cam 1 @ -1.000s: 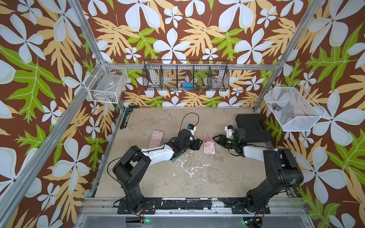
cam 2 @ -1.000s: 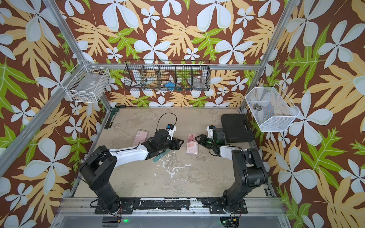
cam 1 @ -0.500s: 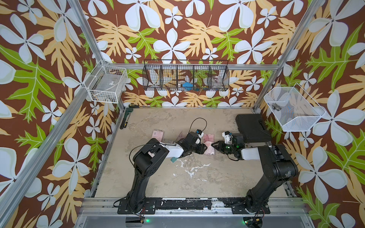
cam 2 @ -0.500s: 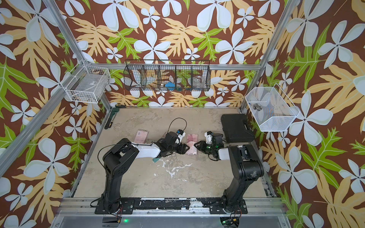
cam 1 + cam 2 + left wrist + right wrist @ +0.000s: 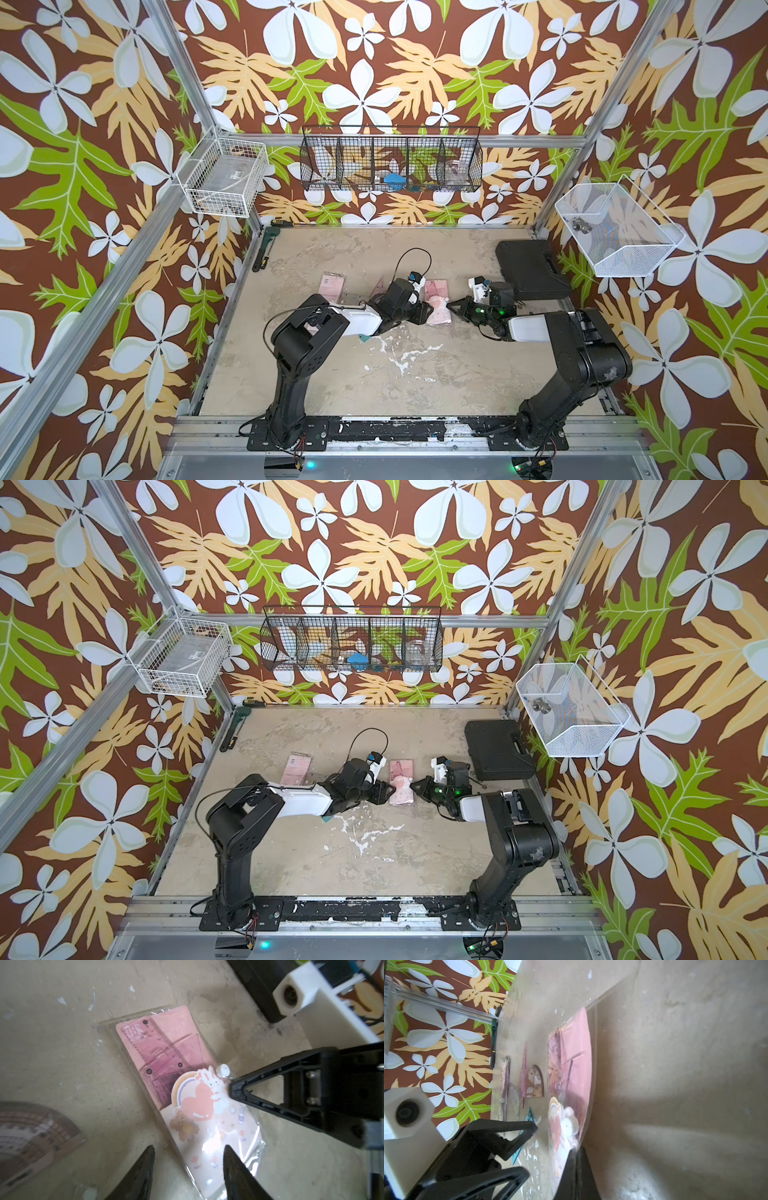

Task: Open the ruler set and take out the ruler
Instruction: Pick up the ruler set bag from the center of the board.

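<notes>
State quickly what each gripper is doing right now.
Left gripper: open over the ruler set, holding nothing.
Right gripper: shut on the ruler set's clear edge.

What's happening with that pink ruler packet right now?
Right gripper shut on ruler set edge, by the snap. Left gripper open over its end. Ruler still inside. Protractor lies beside, not blocking.
</notes>
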You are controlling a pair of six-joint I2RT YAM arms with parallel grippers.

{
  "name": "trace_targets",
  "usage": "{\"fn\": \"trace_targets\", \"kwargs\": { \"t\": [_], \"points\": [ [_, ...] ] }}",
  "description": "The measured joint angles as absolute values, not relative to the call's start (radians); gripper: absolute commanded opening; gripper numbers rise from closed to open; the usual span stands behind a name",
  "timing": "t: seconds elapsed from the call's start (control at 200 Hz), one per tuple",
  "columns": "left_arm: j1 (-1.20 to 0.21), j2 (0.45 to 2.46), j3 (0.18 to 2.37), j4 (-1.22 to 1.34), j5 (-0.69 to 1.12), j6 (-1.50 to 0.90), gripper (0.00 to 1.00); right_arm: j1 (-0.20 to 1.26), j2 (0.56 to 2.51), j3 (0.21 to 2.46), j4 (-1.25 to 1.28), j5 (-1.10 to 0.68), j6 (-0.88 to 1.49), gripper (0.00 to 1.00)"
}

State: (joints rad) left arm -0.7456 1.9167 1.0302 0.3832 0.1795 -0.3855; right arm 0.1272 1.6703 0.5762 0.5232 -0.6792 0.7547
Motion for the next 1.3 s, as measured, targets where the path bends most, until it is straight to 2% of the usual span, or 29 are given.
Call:
{"fn": "trace_targets", "kwargs": {
  "t": [0.15, 0.33, 0.405, 0.601, 0.726, 0.806, 0.871, 0.961, 1.061, 1.146, 1.211, 1.261, 1.301],
  "points": [
    [-0.652, 1.676, 0.865, 0.485, 0.169, -0.428, 0.69, 0.196, 1.568, 0.574, 0.539, -0.692, 0.749, 0.02],
    [-0.500, 1.436, 0.584, 0.760, 0.300, -0.578, 0.74, 0.310, 1.454, 0.532, 0.673, -0.726, 0.752, 0.00],
    [-0.466, 1.391, 0.502, 0.889, 0.368, -0.643, 0.78, 0.345, 1.435, 0.512, 0.764, -0.743, 0.764, 0.00],
    [-0.455, 1.374, 0.405, 1.135, 0.527, -0.756, 0.77, 0.430, 1.423, 0.492, 0.984, -0.778, 0.830, 0.00],
    [-0.454, 1.396, 0.376, 1.251, 0.577, -0.811, 0.63, 0.497, 1.390, 0.506, 1.009, -0.757, 0.811, 0.00],
    [-0.454, 1.399, 0.371, 1.302, 0.601, -0.835, 0.48, 0.518, 1.373, 0.508, 1.008, -0.743, 0.802, 0.00],
    [-0.455, 1.397, 0.366, 1.334, 0.607, -0.836, 0.42, 0.520, 1.365, 0.508, 1.006, -0.722, 0.799, 0.00],
    [-0.455, 1.395, 0.360, 1.353, 0.610, -0.839, 0.41, 0.523, 1.352, 0.505, 1.001, -0.696, 0.786, 0.00],
    [-0.457, 1.406, 0.364, 1.365, 0.612, -0.844, 0.47, 0.529, 1.350, 0.505, 1.000, -0.672, 0.777, 0.00],
    [-0.464, 1.419, 0.371, 1.365, 0.616, -0.858, 0.47, 0.541, 1.351, 0.506, 0.993, -0.657, 0.775, 0.00],
    [-0.471, 1.430, 0.380, 1.365, 0.623, -0.858, 0.41, 0.552, 1.352, 0.507, 0.993, -0.653, 0.773, 0.00],
    [-0.477, 1.436, 0.386, 1.365, 0.625, -0.859, 0.27, 0.559, 1.352, 0.507, 0.993, -0.649, 0.773, 0.00],
    [-0.482, 1.443, 0.392, 1.365, 0.626, -0.859, 0.21, 0.564, 1.352, 0.507, 0.993, -0.646, 0.773, 0.00]
  ]
}}
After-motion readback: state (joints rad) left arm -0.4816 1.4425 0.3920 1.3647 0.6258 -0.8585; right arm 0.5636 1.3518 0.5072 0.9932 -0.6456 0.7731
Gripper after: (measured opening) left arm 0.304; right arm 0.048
